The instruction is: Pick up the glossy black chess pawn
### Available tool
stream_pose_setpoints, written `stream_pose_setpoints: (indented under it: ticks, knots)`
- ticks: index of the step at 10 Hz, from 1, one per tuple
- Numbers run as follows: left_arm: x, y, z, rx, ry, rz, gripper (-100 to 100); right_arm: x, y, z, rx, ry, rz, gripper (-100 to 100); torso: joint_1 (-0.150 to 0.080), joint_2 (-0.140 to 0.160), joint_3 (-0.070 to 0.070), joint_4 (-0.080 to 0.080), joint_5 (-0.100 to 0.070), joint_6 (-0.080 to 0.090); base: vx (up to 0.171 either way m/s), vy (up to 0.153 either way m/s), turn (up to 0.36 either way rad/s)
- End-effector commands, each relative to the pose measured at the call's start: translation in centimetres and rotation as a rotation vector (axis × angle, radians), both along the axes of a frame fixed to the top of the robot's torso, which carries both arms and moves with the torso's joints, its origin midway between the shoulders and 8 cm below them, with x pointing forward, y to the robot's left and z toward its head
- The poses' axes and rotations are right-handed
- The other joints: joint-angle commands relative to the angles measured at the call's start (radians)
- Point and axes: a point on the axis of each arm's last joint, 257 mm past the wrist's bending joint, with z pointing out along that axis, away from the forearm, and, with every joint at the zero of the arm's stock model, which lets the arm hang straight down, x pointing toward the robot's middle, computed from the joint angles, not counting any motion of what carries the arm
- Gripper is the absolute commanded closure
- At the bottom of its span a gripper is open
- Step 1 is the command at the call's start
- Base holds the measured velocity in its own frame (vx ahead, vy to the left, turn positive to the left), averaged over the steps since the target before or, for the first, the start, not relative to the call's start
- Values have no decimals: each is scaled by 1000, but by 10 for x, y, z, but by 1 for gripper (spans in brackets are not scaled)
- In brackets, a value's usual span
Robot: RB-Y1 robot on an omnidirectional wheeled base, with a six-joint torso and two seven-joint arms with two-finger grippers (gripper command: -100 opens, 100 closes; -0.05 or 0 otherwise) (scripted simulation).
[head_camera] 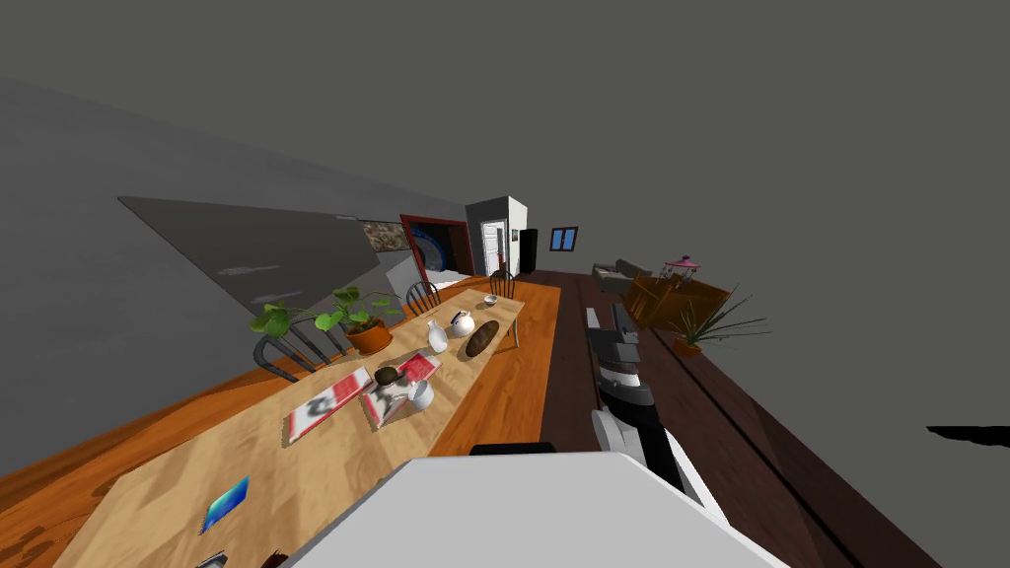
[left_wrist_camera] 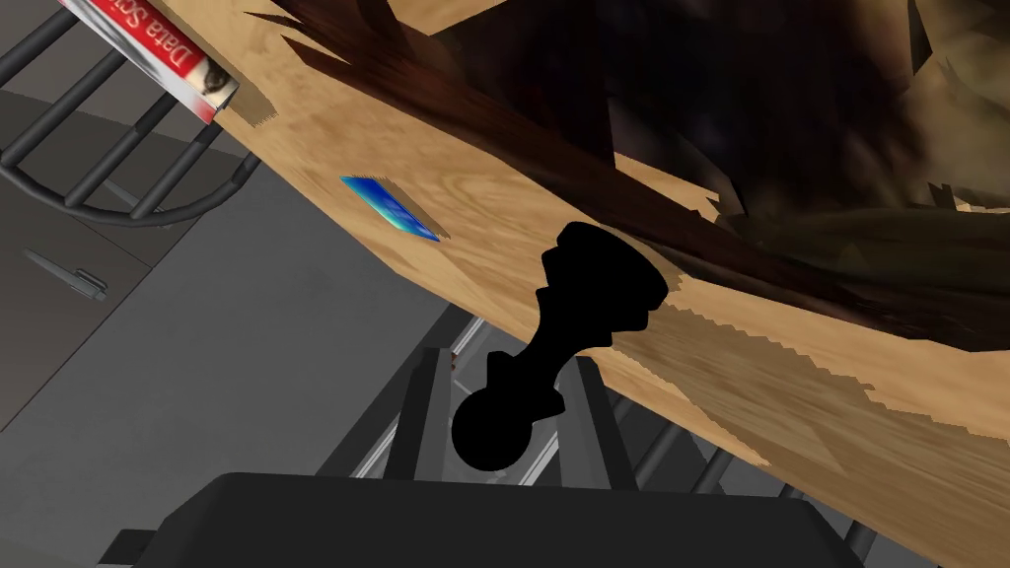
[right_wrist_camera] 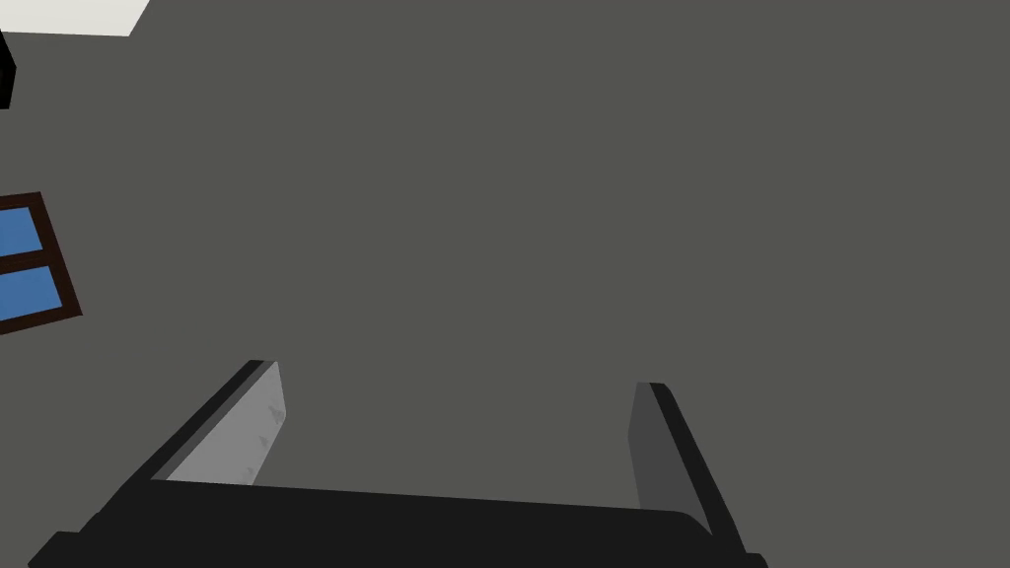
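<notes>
Starting at the near left end of the table (head_camera: 325, 463), found a blue card (left_wrist_camera: 390, 207) lying flat by the edge. Gripped the black pawn (left_wrist_camera: 557, 340) there with the left gripper (left_wrist_camera: 505, 355), near the card on its near side, fingers (left_wrist_camera: 424, 414) clenched on the neck just below the round head, base pointing at the light wood. Could not tell whether the base touched the table. Saw a red-and-white magazine (head_camera: 327, 402) farther along the same edge, a dark chair (head_camera: 296, 350) beside it, then a potted plant (head_camera: 360, 316) farther still. Held the right gripper (right_wrist_camera: 459, 375) well to the right, over the dark floor (head_camera: 562, 394), released, fingers spread wide.
</notes>
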Motion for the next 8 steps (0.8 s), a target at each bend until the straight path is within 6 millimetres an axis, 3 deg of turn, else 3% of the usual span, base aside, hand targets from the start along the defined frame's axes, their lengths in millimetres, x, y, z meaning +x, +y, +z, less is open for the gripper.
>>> stream_pose_setpoints:
  ticks: [1,2,3,4,7,8]
  knots:
    - [0,0,0,0,0,0,100,0,0,0,0,0,0,0,0,0,0,0,0,0,0,0,0]
    - [0,0,0,0,0,0,100,0,0,0,0,0,0,0,0,0,0,0,0,0,0,0,0]
    - [0,0,0,0,0,0,0,0,0,0,0,0,0,0,0,1,0,0,0,0,0,0,0]
    - [-1,8,5,1,-2,8,100,0,0,0,0,0,0,0,0,1,0,0,0,0,-68,-58,-55]
    - [0,11,8,2,-4,10,100,0,0,0,0,0,0,0,-8,6,3,1,-1,-1,-62,-87,-20]
    - [0,10,7,0,-2,11,0,0,0,0,0,0,0,0,-4,4,2,1,-1,-1,-6,-10,4]
